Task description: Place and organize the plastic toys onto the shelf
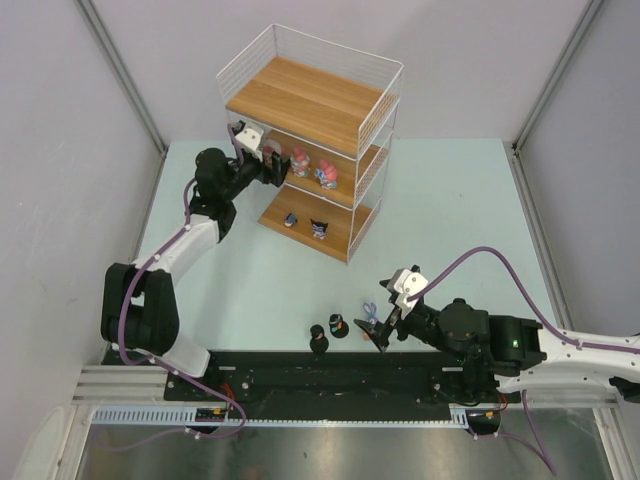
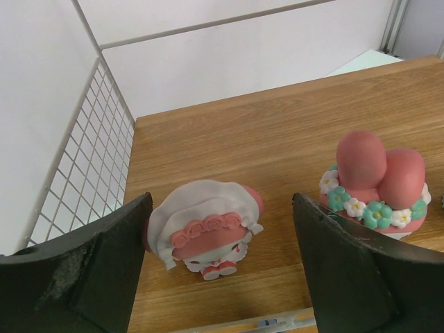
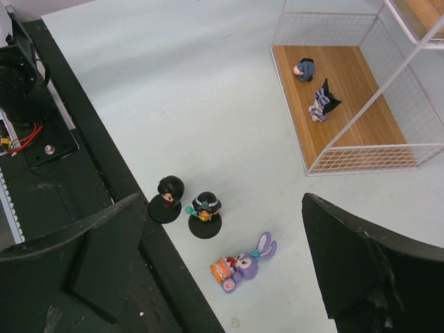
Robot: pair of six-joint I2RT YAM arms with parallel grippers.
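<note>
On the middle board (image 2: 277,132) of the shelf (image 1: 305,100), near its left end, a small toy (image 2: 205,232) in a white hood trimmed with pink roses stands between the fingers of the left gripper (image 2: 222,201), which are spread apart and released; there is a clear gap on its right side, while its left side is very close to the other finger. Just beside it is a second toy (image 2: 374,184) with tall pink ears and a ring of white and teal flowers, and a third pink toy (image 1: 326,175) stands further along the same board, making three there. The bottom board holds two more: a blue-grey toy (image 3: 304,69) and a dark one with purple trim (image 3: 322,100). The top board is bare wood inside thin white wire. Three toys are on the pale green tabletop (image 1: 450,200) near its front edge: two dark-haired figures (image 3: 166,198) (image 3: 205,214) upright on round black bases, touching or nearly so, and a purple bunny (image 3: 243,263) lying on its side. The right gripper (image 1: 385,332) hangs above these three, its fingers wide apart and holding nothing.
</note>
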